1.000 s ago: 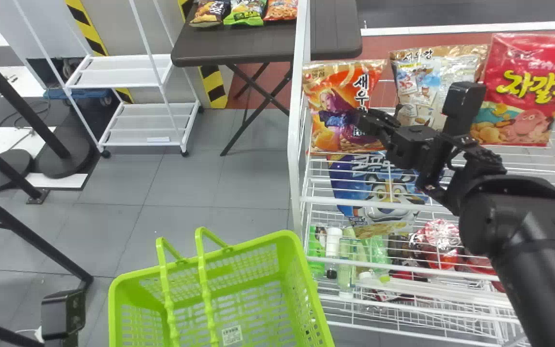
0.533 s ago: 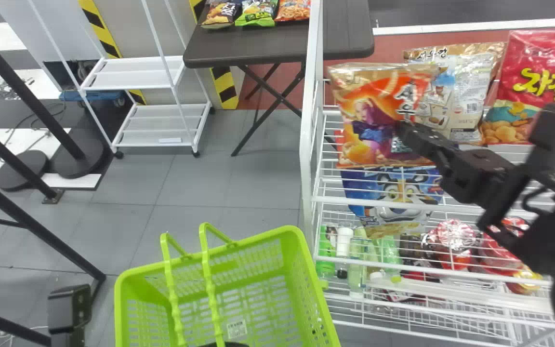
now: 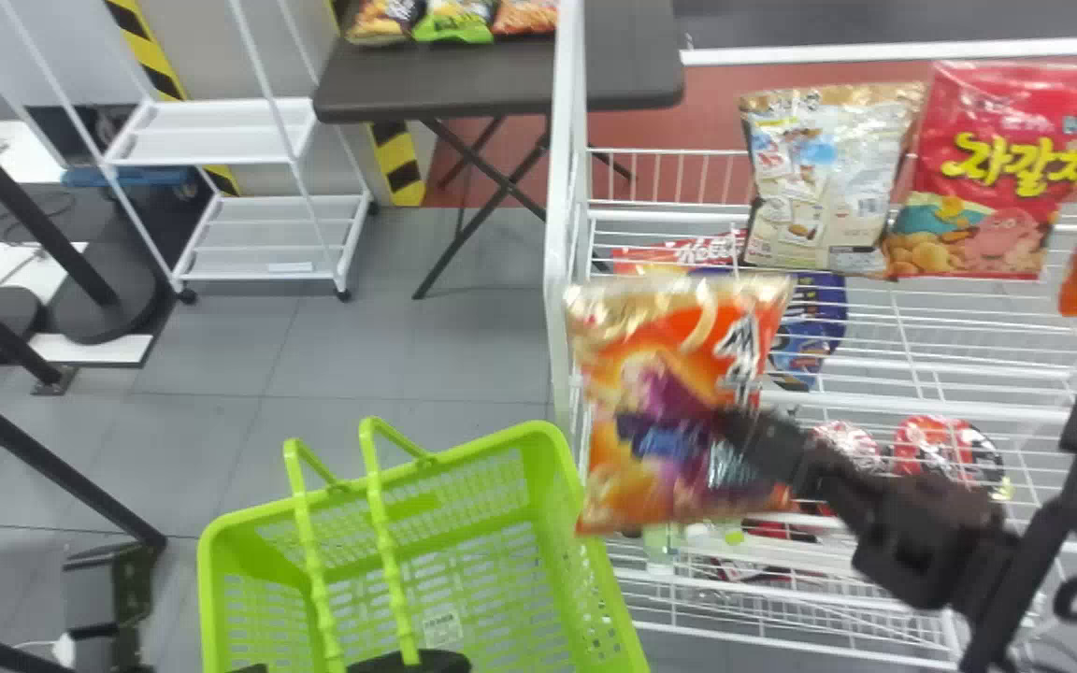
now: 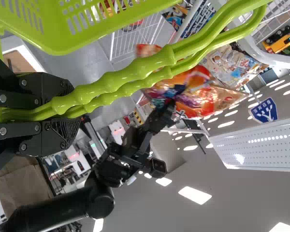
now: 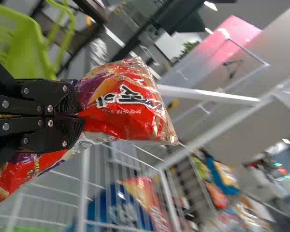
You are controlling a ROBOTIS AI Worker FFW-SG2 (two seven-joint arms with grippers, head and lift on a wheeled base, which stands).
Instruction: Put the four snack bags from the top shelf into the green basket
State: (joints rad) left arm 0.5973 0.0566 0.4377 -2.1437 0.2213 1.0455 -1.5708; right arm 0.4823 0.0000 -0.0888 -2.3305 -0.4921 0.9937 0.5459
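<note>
Snack bag [image 3: 669, 393]: up near the basket; if we let go too soon, it could land outside.
Right gripper [image 5: 79, 113]: we pinch the bag with both fingers; its slick wrap could slip.
Green basket [image 3: 540, 436]: coming in low, we could catch its rim.
Left gripper [image 4: 67, 111]: clamped on the handles [image 4: 130, 71]; a bump could tip our basket.
Top shelf [image 3: 660, 215]: three more bags, [image 3: 824, 178] which we could squash if we grab hard.

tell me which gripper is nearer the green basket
Left. The left gripper is closed on the handles of the green basket; the right gripper is off to its right in the head view, holding an orange snack bag.
</note>
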